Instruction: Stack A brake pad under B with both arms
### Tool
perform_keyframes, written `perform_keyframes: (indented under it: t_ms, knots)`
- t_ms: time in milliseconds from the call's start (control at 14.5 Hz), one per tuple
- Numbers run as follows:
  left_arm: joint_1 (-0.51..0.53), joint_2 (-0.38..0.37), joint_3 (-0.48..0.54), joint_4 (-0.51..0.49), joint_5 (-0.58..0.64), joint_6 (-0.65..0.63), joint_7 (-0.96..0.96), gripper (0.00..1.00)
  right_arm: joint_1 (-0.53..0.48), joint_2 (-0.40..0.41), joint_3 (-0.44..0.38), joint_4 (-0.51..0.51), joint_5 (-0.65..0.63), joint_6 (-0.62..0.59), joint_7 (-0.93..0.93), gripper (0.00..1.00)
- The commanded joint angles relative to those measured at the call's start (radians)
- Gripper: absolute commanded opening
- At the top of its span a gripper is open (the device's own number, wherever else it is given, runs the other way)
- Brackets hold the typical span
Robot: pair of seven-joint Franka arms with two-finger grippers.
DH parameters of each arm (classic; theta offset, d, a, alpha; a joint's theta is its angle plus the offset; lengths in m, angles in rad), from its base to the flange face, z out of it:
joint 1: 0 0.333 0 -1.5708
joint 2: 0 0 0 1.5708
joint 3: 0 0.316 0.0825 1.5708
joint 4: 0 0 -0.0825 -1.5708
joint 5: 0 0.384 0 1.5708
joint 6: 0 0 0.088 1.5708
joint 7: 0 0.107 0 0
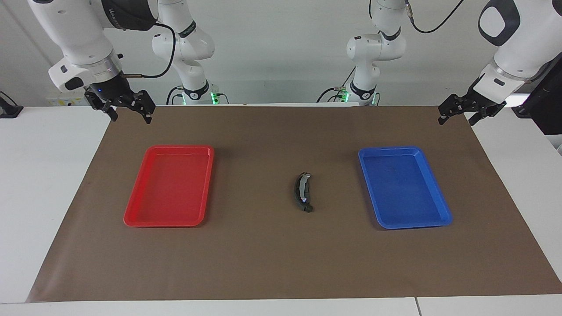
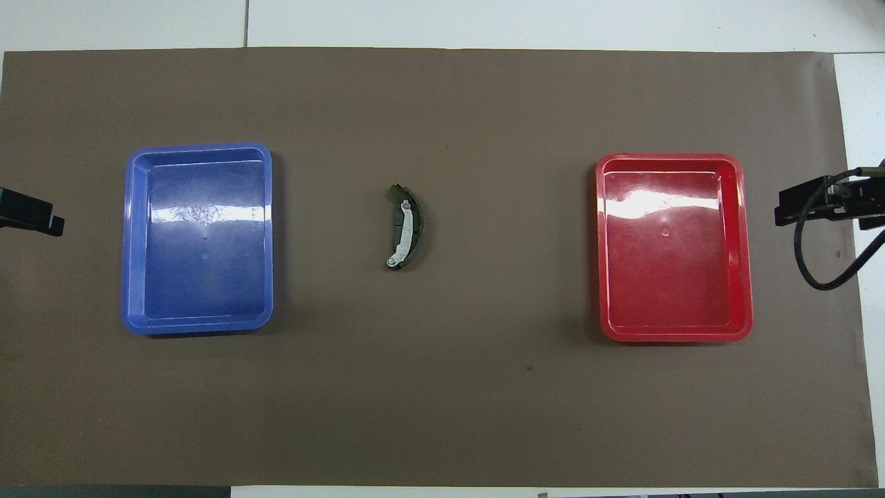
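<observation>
Between the red tray and blue tray, lies a brake pad: stiff, prob. heavy; grip mid-arc. Left gripper and right gripper both open, holding nothing.

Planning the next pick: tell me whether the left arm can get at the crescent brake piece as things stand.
Probably yes. The crescent brake piece lies in the open on the brown mat, between both trays. The left gripper hangs over the mat's edge, with the blue tray between them.
</observation>
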Motion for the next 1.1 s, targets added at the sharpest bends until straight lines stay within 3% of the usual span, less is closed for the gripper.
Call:
perform_keyframes:
  t_ms: [0,1033]
  knots:
    - [0.008,-0.027,-0.005,-0.027,0.014,-0.005,-0.008,0.99,-0.018,0.023,0.014,0.04,0.012,-0.03,-0.032,0.99]
    - [0.008,-0.027,-0.005,-0.027,0.014,-0.005,-0.008,0.99,-0.017,0.016,0.014,0.023,0.012,0.007,-0.004,0.99]
